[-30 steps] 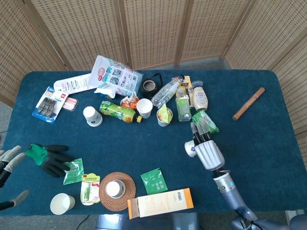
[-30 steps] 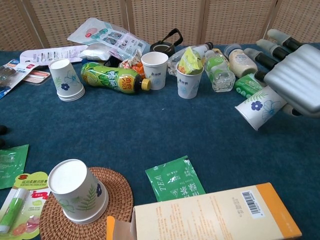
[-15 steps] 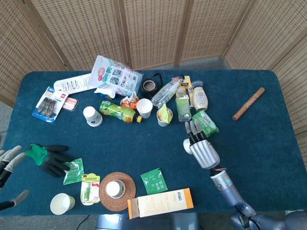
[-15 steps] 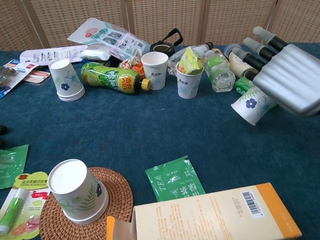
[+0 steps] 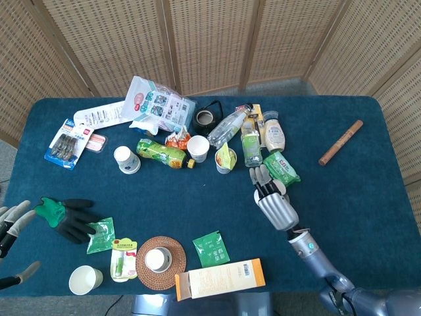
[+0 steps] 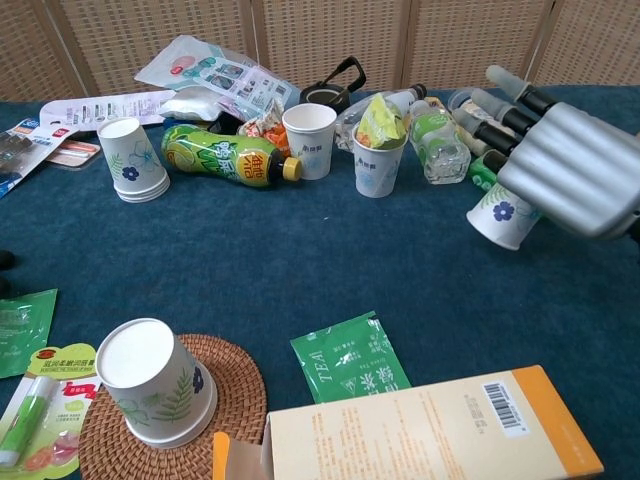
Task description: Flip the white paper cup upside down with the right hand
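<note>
A white paper cup [image 6: 503, 214] with a blue flower print sits under the palm of my right hand [image 6: 562, 158], which grips it at the right of the chest view. The cup is tilted, its lower end close to the blue cloth. In the head view my right hand [image 5: 273, 201] covers the cup partly, with its fingers pointing toward a green packet [image 5: 283, 166]. My left hand [image 5: 12, 222] shows at the far left edge of the head view, its fingers apart and nothing in it.
Just beyond my right hand stand a cup holding a green packet [image 6: 378, 158], a plain white cup [image 6: 310, 140], bottles [image 6: 436, 142] and a green bottle [image 6: 222, 155]. An upturned cup [image 6: 155, 382] sits on a woven coaster. A box [image 6: 430, 428] and tea sachet [image 6: 350, 356] lie near the front.
My right hand has moved a little away from me and to the left with the cup. The cup has turned steeper and come lower toward the cloth. The left hand has not moved.
</note>
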`<state>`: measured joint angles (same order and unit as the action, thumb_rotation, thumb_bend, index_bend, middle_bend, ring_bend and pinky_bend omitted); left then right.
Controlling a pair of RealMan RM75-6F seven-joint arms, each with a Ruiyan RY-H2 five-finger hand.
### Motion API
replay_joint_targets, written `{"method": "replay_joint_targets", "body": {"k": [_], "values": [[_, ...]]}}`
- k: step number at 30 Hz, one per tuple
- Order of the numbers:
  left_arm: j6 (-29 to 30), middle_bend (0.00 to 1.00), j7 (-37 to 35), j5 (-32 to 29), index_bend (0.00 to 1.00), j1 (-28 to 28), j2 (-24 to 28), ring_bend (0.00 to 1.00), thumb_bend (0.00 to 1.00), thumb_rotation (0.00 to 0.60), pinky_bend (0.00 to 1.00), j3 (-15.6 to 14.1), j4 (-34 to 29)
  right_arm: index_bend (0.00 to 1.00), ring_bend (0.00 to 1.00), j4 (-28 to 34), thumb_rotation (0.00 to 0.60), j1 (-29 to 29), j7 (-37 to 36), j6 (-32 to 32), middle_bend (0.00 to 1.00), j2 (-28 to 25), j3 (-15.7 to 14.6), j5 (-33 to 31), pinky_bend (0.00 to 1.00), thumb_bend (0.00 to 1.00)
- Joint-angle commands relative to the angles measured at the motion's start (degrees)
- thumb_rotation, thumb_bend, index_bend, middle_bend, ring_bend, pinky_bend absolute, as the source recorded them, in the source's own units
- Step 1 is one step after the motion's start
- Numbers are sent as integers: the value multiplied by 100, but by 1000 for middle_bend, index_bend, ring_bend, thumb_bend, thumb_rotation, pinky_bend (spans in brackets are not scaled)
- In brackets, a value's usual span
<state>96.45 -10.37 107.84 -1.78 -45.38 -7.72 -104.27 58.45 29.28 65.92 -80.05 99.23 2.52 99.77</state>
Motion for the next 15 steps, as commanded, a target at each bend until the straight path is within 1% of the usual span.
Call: {"method": "replay_joint_targets", "body": {"k": [1,9,13,15], "values": [[1,0,-1,-7,0,-2,-1,0,272,600,0,2,2,465,0,-22,600,-14,48,14,0,24,-49,47,0,259],[10,0,-2,-7,0,-3,-1,0,272,600,0,2,6,320,0,56,600,-117,164,24,0,109,-88,40,0,254],[25,0,-22,-11,0,-7,3,0,271,600,0,3,17,125,0,137,600,-144,190,22,0,81,-130,93,0,242],[19,0,-25,-5,0,-4,4,0,272,600,0,0,20,105,0,205,600,-156,217,0,0,54,-144,133,0,232]]}}
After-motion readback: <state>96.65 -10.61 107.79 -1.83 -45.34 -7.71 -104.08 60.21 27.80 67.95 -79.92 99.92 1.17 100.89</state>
